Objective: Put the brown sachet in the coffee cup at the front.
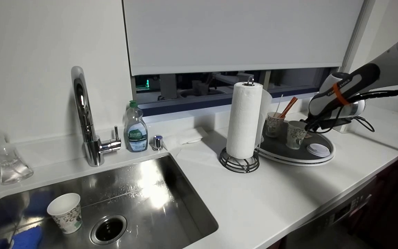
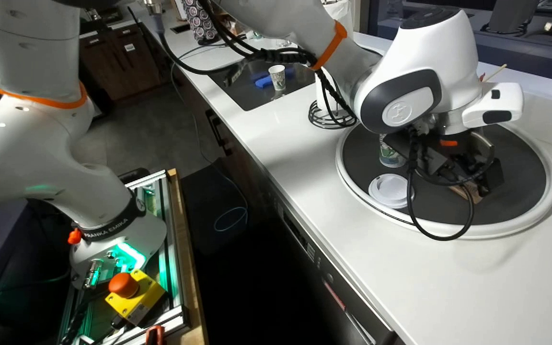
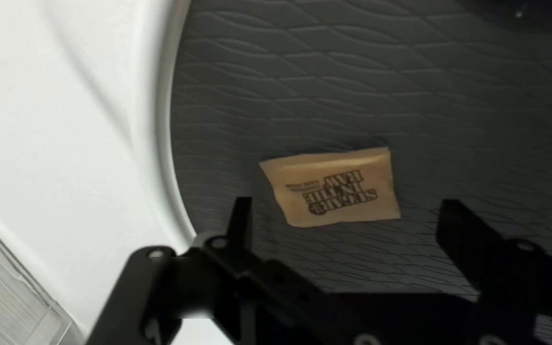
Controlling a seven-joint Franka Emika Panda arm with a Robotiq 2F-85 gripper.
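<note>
The brown sachet (image 3: pixel 333 189) lies flat on the dark surface of the round tray (image 3: pixel 158 120). My gripper (image 3: pixel 347 203) is open above the tray. In the wrist view its fingers appear on either side of the sachet, apart from it, with nothing between them in grip. A brown part of the sachet (image 2: pixel 465 192) shows below the gripper in an exterior view. The front patterned coffee cup (image 1: pixel 295 135) stands upright on the tray, close to the gripper; it is partly hidden behind the gripper in an exterior view (image 2: pixel 391 153). The inside of this cup is hidden.
A second cup (image 1: pixel 274 125) with stirrers stands behind on the tray. White lids (image 1: pixel 318 150) lie near the tray rim (image 2: pixel 551 177). A paper towel roll (image 1: pixel 244 121) stands beside the tray. Another cup (image 1: pixel 66 212) is in the sink (image 1: pixel 192 197).
</note>
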